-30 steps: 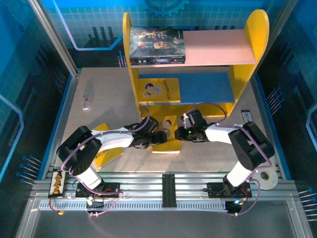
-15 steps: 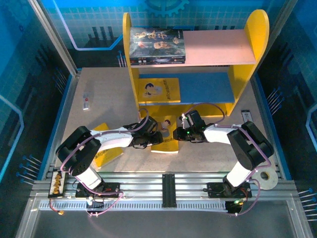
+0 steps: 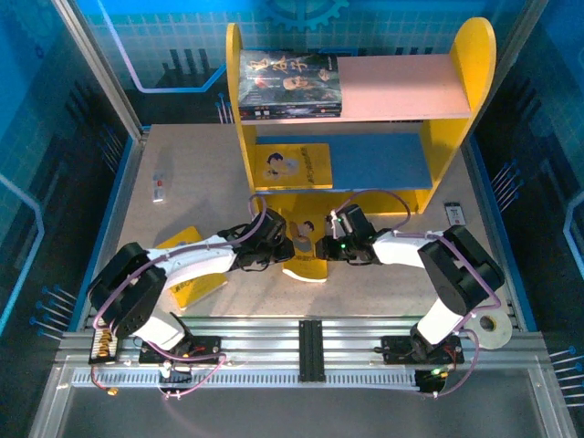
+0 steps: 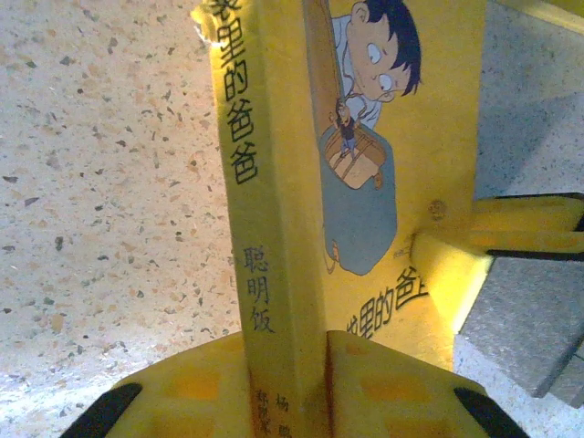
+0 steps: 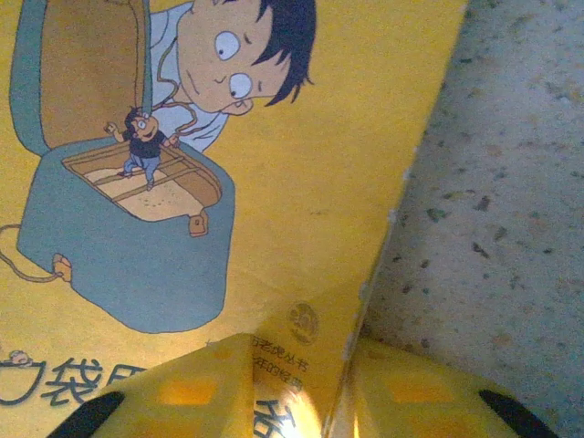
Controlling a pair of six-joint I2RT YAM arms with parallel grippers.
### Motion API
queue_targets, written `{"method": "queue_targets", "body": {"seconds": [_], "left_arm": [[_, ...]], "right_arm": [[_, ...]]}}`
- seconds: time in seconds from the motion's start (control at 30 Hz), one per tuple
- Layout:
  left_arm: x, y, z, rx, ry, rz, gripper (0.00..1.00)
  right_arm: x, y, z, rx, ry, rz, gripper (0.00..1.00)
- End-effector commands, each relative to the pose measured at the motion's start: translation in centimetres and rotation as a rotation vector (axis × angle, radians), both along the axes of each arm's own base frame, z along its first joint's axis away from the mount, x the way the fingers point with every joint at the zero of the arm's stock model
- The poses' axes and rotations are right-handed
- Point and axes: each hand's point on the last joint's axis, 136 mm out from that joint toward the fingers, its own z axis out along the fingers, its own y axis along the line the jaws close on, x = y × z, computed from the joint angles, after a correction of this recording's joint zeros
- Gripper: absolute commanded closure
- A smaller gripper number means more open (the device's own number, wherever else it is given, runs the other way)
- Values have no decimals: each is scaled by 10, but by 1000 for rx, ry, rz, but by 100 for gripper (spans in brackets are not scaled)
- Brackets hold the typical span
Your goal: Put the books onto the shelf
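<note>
A yellow book (image 3: pixel 306 257) with a cartoon boy on its cover is tilted up off the table between both grippers. My left gripper (image 3: pixel 279 246) is shut on its spine (image 4: pixel 274 274), the jaws pressed on either side. From the right, my right gripper (image 3: pixel 325 246) has its fingers (image 5: pixel 182 392) on both faces of the cover's corner (image 5: pixel 319 301). The shelf (image 3: pixel 456 109) stands behind. Dark books (image 3: pixel 290 84) lie on its pink upper board, and a yellow book (image 3: pixel 292 166) lies on the blue lower board. Another yellow book (image 3: pixel 196 287) lies by the left arm.
A small white device (image 3: pixel 160 187) lies at the table's left, and a dark flat device (image 3: pixel 453 213) sits by the shelf's right foot. A tape roll (image 3: pixel 497 330) rests on the near right rail. Metal rails run along the near edge.
My left gripper has shut on the book's spine. The book has tipped up from lying flat, and my left gripper has risen slightly.
</note>
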Motion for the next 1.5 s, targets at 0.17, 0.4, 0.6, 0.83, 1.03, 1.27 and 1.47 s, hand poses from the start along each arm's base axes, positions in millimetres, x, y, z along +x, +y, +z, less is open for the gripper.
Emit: {"method": "queue_targets", "body": {"seconds": [0.17, 0.4, 0.6, 0.83, 1.03, 1.27, 1.47], "left_arm": [[5, -9, 49, -61, -147, -45, 94], [-24, 42, 65, 55, -143, 17, 99], [-47, 97, 99, 104, -226, 135, 100], [-59, 158, 163, 123, -407, 333, 100], [-44, 167, 201, -13, -569, 479, 100], [-21, 134, 224, -167, -624, 475, 100], [-10, 109, 232, -260, -659, 458, 100]], "right_arm": [[-63, 17, -13, -33, 129, 197, 65], [-56, 20, 24, -18, 63, 206, 60], [-52, 27, 63, 50, 1, 206, 58], [-52, 49, 118, 222, -69, 186, 51], [-54, 93, 164, 501, -91, 170, 37], [-56, 120, 193, 689, -82, 158, 22], [-62, 114, 181, 659, -62, 121, 13]]}}
